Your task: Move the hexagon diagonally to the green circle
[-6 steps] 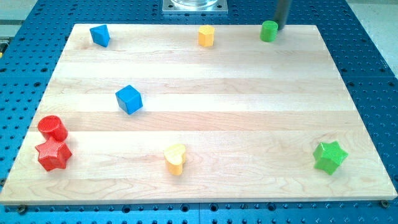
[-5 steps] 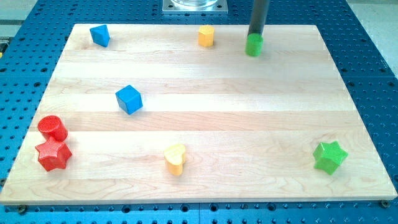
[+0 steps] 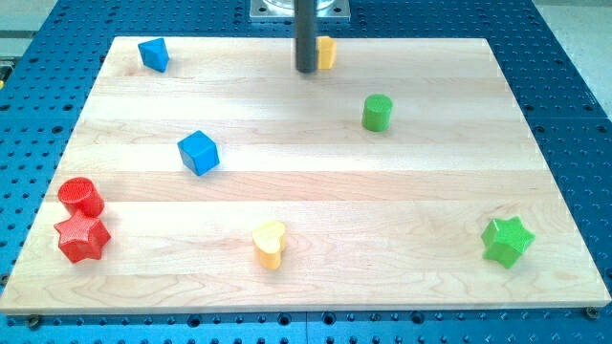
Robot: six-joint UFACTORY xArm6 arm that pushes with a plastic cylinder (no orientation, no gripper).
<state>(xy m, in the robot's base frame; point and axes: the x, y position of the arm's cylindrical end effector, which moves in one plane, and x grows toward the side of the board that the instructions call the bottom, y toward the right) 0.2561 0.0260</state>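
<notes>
Across the wooden board we count eight blocks. At the board's 11 o'clock corner sits a blue block of unclear shape; a blue cube lies toward 9 o'clock of centre. Down at 8 o'clock a red cylinder touches a red star just below it. A yellow heart sits near 6 o'clock, and a green star at the 4 o'clock corner, well apart from the rest. The green circle, a short cylinder, stands at about 1 o'clock of centre, alone on bare wood. The yellow hexagon sits at 12 o'clock by the top edge, its left part hidden behind our rod.

The rod comes down upright from the top of the view, dark and straight. Our tip rests at the hexagon's 8 o'clock, just beside it; whether it touches we cannot tell. The tip has no jaws and holds nothing. From the hexagon, the green circle lies at about 4 o'clock, with only bare wood between them. A blue perforated table surrounds the board.
</notes>
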